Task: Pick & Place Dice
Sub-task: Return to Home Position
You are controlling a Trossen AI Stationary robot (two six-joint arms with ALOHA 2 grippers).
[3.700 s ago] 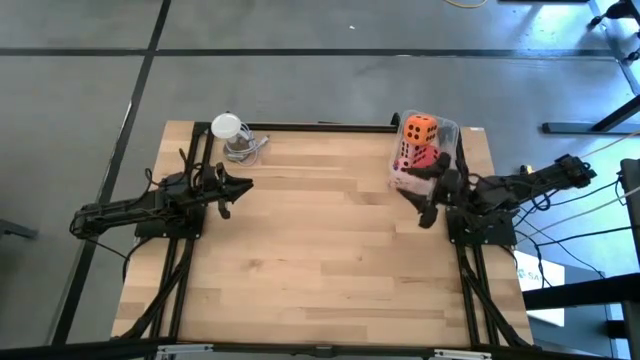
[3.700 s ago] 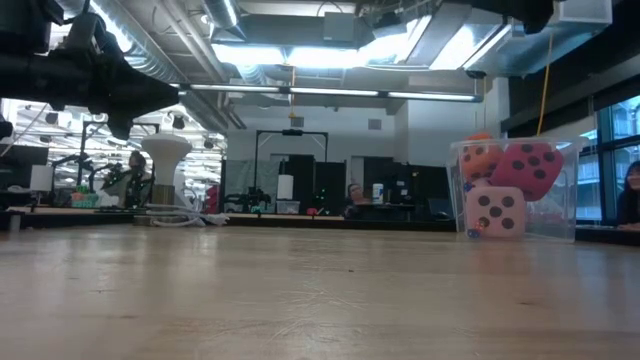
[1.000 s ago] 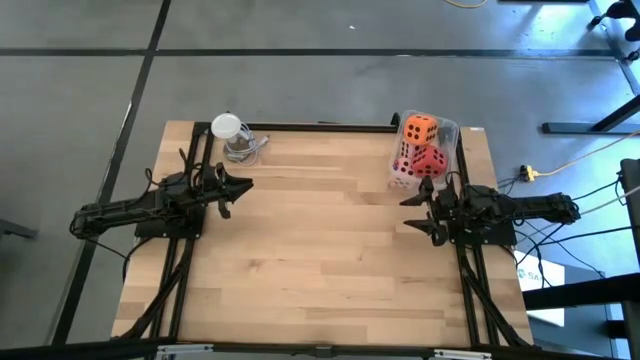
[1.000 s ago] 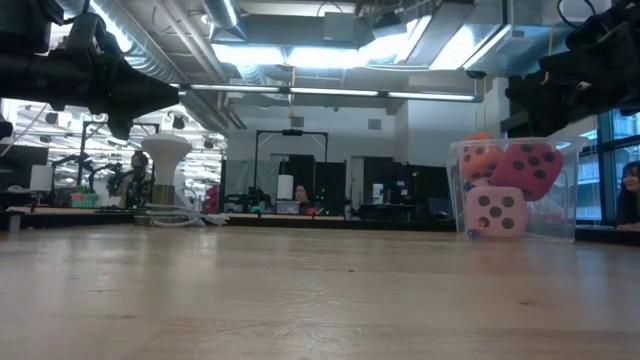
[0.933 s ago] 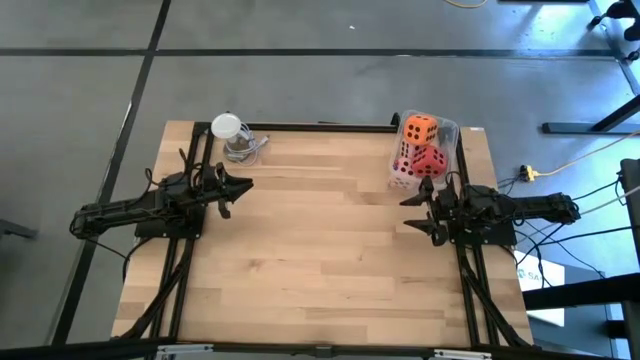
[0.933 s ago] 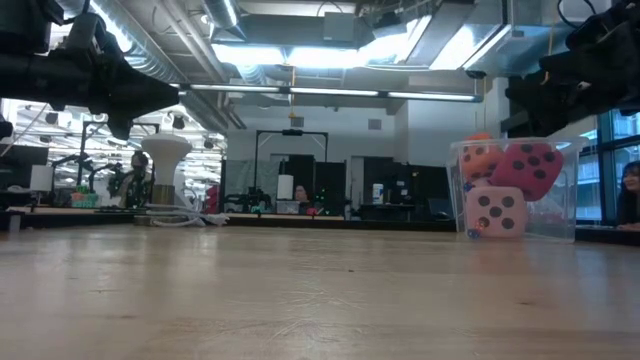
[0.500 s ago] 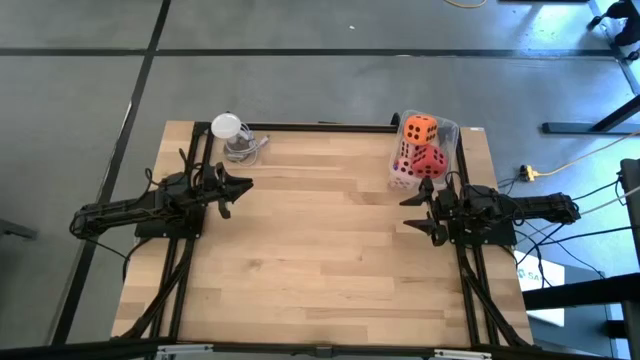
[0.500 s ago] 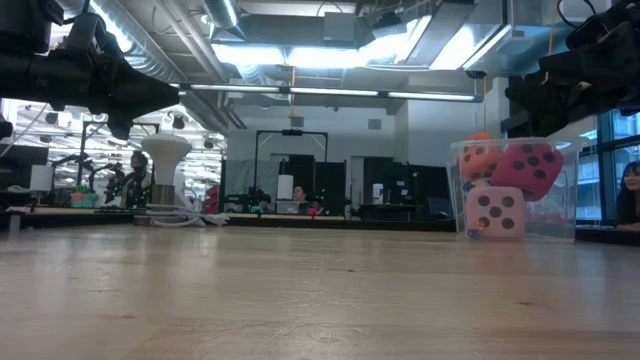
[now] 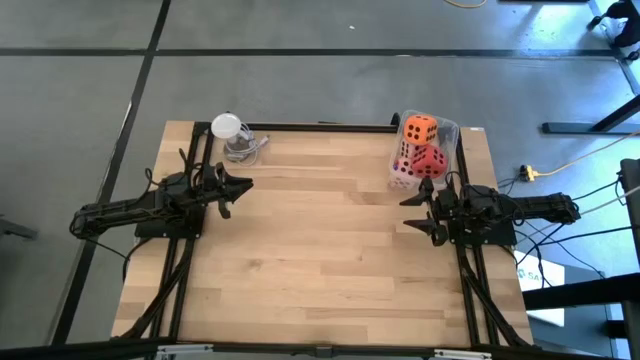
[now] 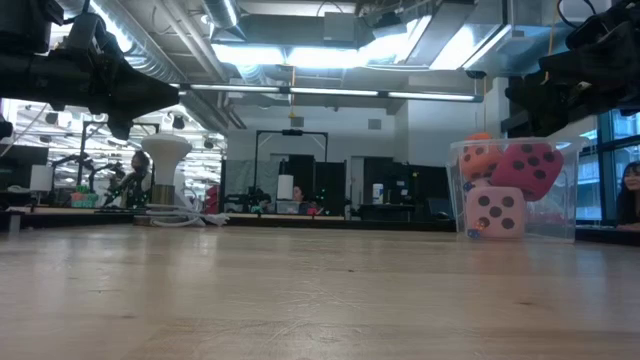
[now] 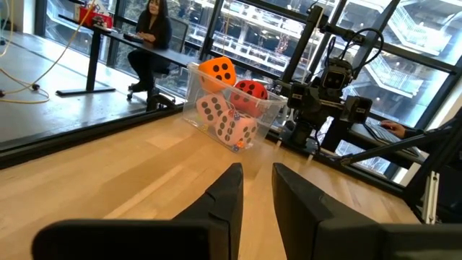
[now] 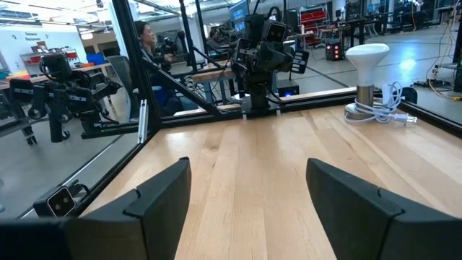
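Note:
The dice sit in a clear plastic bin (image 9: 455,135) at the table's far right. The orange die (image 9: 420,128) and the red die (image 9: 431,160) lie on top, and a pale pink die (image 9: 403,173) rests on the bin's floor below them. The left wrist view shows the orange die (image 11: 219,71), the red die (image 11: 250,94) and pink ones (image 11: 225,123). My right gripper (image 9: 408,212) hovers open just near of the bin, pointing left. My left gripper (image 9: 245,184) hovers shut over the table's left side, pointing right.
A white bulb-shaped lamp (image 9: 230,135) with a coiled cord stands at the far left corner. It also shows in the right wrist view, lamp (image 12: 368,65). Bare wood lies between the two arms. People sit at desks in the room beyond the table.
Nothing has moved in the last second. Since the earliest frame my right gripper has drawn back from over the bin toward the near edge and turned level, pointing left.

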